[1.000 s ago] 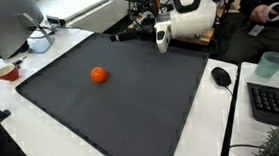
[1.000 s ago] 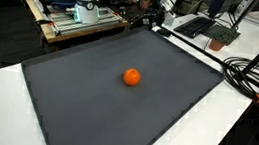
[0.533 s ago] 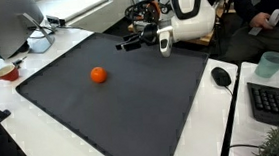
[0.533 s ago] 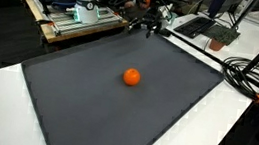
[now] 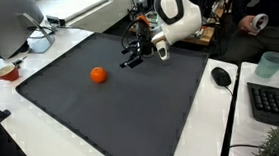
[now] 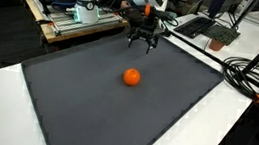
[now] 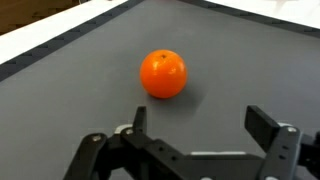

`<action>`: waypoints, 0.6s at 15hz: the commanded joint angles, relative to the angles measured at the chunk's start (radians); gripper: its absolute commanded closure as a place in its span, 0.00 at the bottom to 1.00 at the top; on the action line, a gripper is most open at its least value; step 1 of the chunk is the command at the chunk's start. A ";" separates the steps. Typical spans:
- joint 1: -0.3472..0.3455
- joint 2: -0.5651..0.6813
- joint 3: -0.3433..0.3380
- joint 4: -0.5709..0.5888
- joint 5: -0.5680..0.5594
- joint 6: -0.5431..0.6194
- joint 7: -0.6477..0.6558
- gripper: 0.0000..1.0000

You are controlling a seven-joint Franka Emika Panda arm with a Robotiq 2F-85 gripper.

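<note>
An orange ball [image 5: 98, 75] lies on the dark grey mat [image 5: 132, 114]; it also shows in the other exterior view [image 6: 131, 77] and in the wrist view [image 7: 163, 74]. My gripper [image 5: 133, 58] hangs open and empty above the mat's far part, some way from the ball. It shows in an exterior view [image 6: 140, 44] pointing mostly forward and slightly down. In the wrist view the gripper [image 7: 198, 120] has its jaws wide apart, with the ball ahead and slightly left of the gap.
A white table [image 5: 37, 46] surrounds the mat. A monitor [image 5: 10, 23], a mug [image 5: 7, 71], a mouse [image 5: 221, 77], a cup [image 5: 270, 65] and a keyboard [image 5: 277, 102] stand around it. Cables [image 6: 250, 73] lie on the table's edge.
The arm has swung out over the mat and lowered, turning the gripper down toward the mat and nearer the ball. The ball has not moved.
</note>
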 commanded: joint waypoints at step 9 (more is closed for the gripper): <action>0.005 0.114 -0.041 0.103 -0.016 -0.084 0.011 0.00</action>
